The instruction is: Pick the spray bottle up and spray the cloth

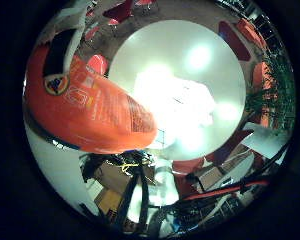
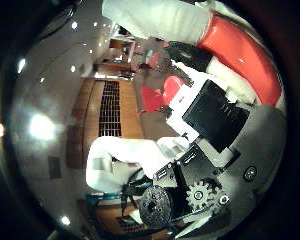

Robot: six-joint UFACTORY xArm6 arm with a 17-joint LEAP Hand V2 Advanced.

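Observation:
The orange spray bottle [image 1: 90, 105] fills much of the little finger side view, close against the palm and lifted above the round white table [image 1: 140, 55]. Its white spray head [image 2: 155, 20] and red neck [image 2: 240, 50] show in the thumb side view. My hand [image 2: 210, 120] has its white and black fingers curled round the bottle there. A white cloth [image 1: 175, 107] lies near the middle of the table, below and beyond the bottle's base, in strong glare.
Red chairs [image 1: 97, 62] stand around the table, one more at the far side [image 1: 235, 40]. Green plants [image 1: 275, 85] stand past the table's edge. Cardboard boxes [image 1: 115, 177] and dark equipment sit on the floor beside it.

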